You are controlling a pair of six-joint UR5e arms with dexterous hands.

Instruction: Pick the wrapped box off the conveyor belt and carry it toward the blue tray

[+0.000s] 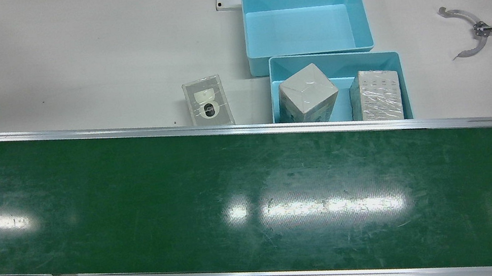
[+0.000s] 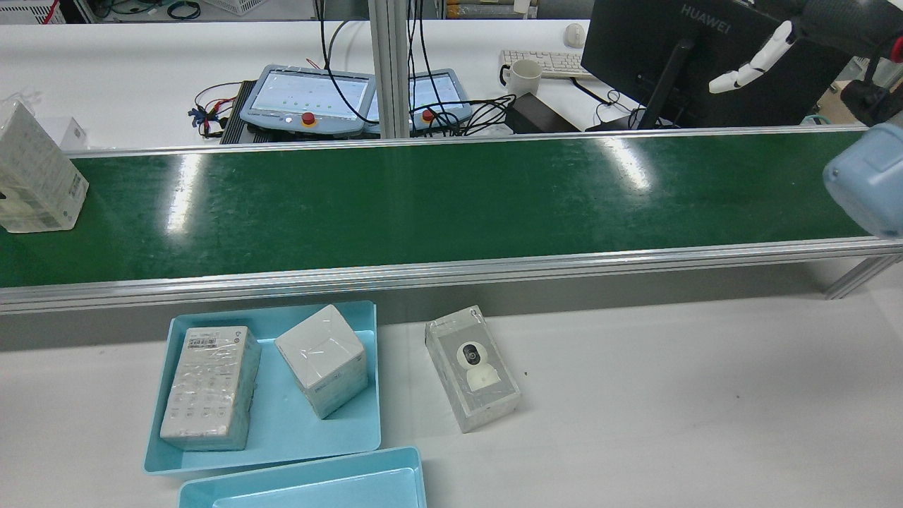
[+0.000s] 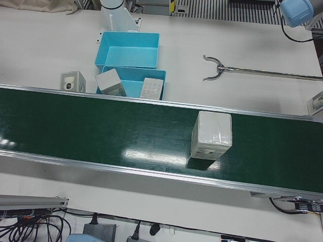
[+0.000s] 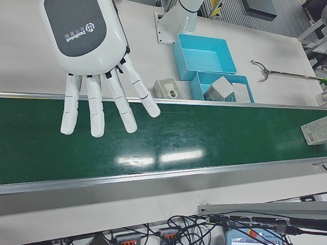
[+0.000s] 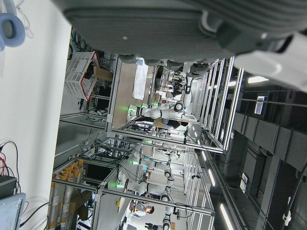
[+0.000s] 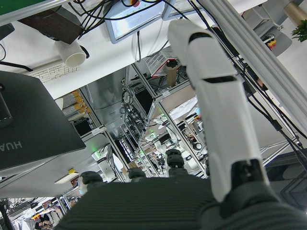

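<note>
Where it stands upright on the conveyor belt [image 3: 101, 131], a white film-wrapped box [image 3: 212, 135].

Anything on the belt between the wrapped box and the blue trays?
No. The box stands alone on the belt, which is bare up to the rail. The nearer tray already holds two boxes; the far tray is empty. The right hand hovers open, away from the box.

white table [image 1: 62, 54], two blue trays [image 1: 305, 13], camera box [image 1: 207, 102], reacher tool [image 1: 473, 32], conveyor belt [image 1: 185, 193]

wrapped box [image 3: 212, 135] on conveyor belt [image 3: 101, 131], two boxes in tray [image 2: 362, 395]
</note>
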